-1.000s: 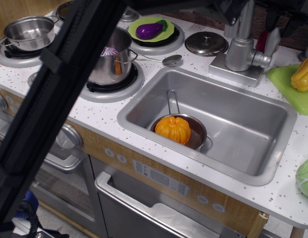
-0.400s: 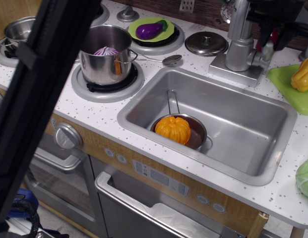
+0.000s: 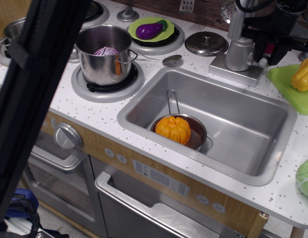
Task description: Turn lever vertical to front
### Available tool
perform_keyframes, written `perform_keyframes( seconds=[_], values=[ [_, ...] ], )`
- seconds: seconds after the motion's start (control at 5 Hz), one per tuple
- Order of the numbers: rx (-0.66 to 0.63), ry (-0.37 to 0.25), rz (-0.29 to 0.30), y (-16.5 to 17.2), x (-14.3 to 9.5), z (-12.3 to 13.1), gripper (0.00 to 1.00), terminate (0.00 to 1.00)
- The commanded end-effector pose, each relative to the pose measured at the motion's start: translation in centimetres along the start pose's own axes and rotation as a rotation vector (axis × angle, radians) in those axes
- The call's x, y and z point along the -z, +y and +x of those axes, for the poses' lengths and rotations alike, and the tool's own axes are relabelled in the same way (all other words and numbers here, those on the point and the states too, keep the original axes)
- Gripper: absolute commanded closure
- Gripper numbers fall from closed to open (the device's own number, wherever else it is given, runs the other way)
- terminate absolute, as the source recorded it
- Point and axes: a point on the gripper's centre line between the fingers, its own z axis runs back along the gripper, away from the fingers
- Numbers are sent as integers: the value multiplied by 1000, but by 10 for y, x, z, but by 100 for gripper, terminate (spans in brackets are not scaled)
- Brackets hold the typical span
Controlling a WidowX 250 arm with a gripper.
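Observation:
The faucet column (image 3: 237, 45) stands on its base behind the sink (image 3: 144, 106). My gripper (image 3: 271, 45) is a black block at the top right, pressed against the faucet's right side where the lever sits. Only a small silver tip of the lever (image 3: 263, 61) shows below the gripper, low beside the faucet base. The rest of the lever is hidden by the gripper. How the jaws stand is hidden.
A small pan (image 3: 199, 135) holding an orange pumpkin (image 3: 172, 129) lies in the sink. A yellow pepper (image 3: 302, 74) on a green board is right of the gripper. A pot (image 3: 101, 52), eggplant (image 3: 150, 29) and lid (image 3: 206, 43) stand left. A dark arm (image 3: 30, 99) fills the left foreground.
The gripper has come down over the lever. The lever's paddle, upright and fully visible a second ago, has dropped lower and is now mostly covered. The dark foreground arm has shifted left.

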Motion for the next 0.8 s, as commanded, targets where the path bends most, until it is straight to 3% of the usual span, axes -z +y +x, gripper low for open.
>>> perform_keyframes(
  seconds=[0.0, 0.2, 0.4, 0.6],
  values=[
    [-37, -28, -64, -10, -27, -3, 100, 0],
    [-32, -20, -57, -9, -21, -4, 100, 0],
    [-17, -21, -44, -6, -22, 2, 0, 0],
    [2, -7, -15, -3, -33, 9, 0, 0]
  ],
)
